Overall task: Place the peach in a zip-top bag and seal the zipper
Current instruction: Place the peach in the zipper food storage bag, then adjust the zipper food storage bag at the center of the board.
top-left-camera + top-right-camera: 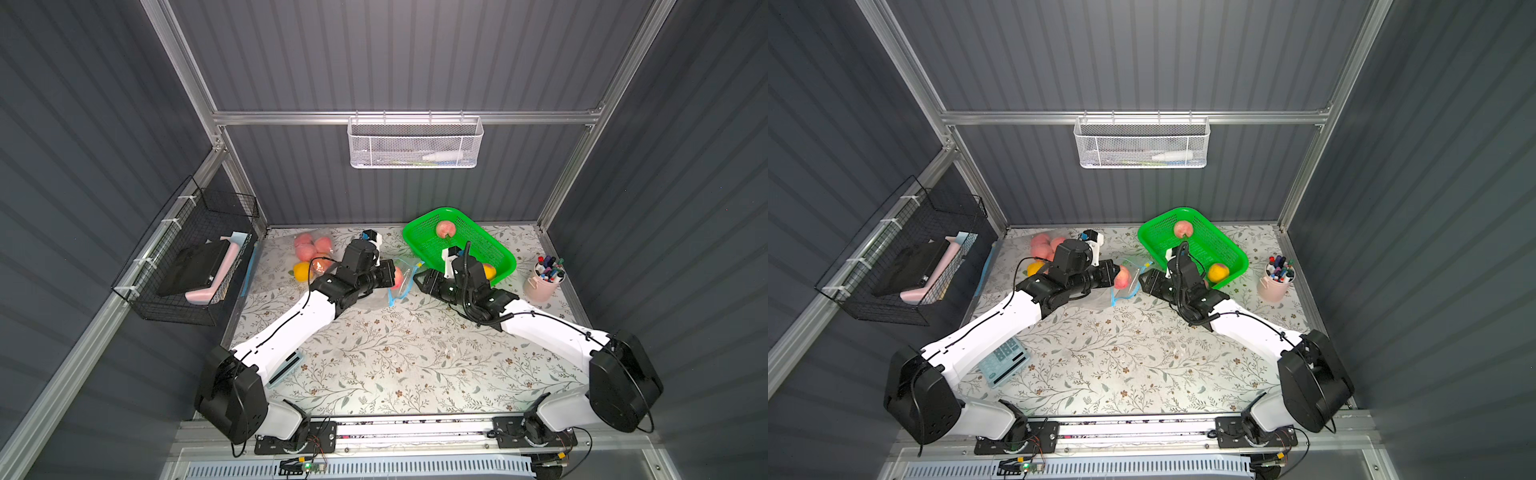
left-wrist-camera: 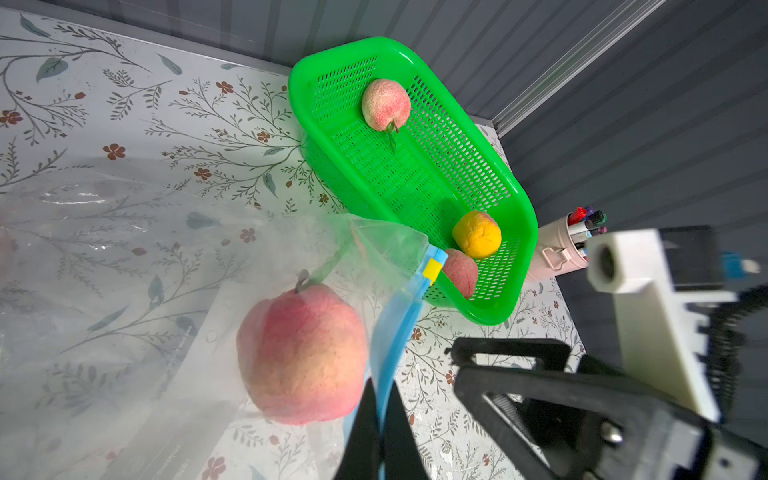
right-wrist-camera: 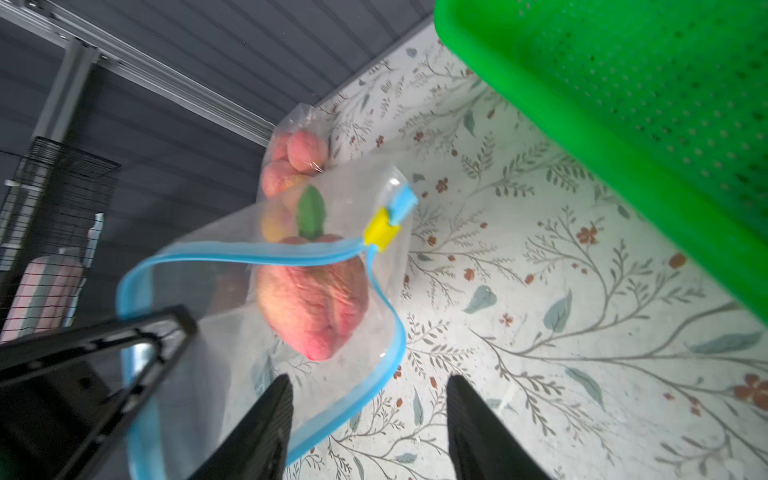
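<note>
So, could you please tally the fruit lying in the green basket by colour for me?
Pink peaches: 2
Yellow peach: 1
Total in the green basket: 3

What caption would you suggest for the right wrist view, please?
Peach inside the open zip-top bag, yellow slider at one end.

1. The peach point(image 3: 313, 307) sits inside the clear zip-top bag point(image 3: 216, 266) at frame centre.
2. The blue zipper track point(image 3: 266, 254) gapes open, with the yellow slider point(image 3: 381, 235) at its end.
3. The right gripper point(image 3: 368, 386) shows at the bottom, jaws apart.
4. The green basket point(image 3: 623, 104) fills the upper right.
</note>
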Motion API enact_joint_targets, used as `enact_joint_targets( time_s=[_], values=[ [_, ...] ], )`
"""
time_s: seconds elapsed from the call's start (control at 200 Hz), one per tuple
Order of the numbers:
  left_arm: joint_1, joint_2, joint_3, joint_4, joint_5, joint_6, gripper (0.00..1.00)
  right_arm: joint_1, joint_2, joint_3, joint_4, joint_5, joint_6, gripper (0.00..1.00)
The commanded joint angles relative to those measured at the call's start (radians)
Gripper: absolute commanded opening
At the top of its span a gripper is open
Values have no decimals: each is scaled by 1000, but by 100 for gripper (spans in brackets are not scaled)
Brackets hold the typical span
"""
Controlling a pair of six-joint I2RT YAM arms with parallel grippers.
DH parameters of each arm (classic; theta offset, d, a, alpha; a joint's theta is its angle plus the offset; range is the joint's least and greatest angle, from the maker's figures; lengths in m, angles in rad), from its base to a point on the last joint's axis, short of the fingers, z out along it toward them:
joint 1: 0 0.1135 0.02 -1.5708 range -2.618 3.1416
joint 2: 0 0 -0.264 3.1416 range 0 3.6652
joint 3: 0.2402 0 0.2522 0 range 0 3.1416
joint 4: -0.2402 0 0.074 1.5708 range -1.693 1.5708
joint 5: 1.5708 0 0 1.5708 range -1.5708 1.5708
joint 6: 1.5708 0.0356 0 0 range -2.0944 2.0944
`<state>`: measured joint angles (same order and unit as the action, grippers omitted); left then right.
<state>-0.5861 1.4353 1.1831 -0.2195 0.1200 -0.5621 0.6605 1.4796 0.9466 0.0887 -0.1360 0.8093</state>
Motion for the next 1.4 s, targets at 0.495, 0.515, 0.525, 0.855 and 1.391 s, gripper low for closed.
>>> enact_joint_targets(
  time_s=[0.495,0.515,0.525,0.855,1.391],
  values=[
    [5,7,8,2,27,-26,0,12,182,-10,192,-112,123,38],
    [5,5,9,1,25,-27,0,13,185,-9,192,-112,121,38],
    [5,6,9,2,24,-28,0,13,186,-9,191,-113,122,37],
    [6,-4,9,-8,10,-25,0,8,177,-9,166,-107,92,17],
    [8,-8,13,-13,15,-14,0,2,199,-45,317,-175,110,15]
  ],
)
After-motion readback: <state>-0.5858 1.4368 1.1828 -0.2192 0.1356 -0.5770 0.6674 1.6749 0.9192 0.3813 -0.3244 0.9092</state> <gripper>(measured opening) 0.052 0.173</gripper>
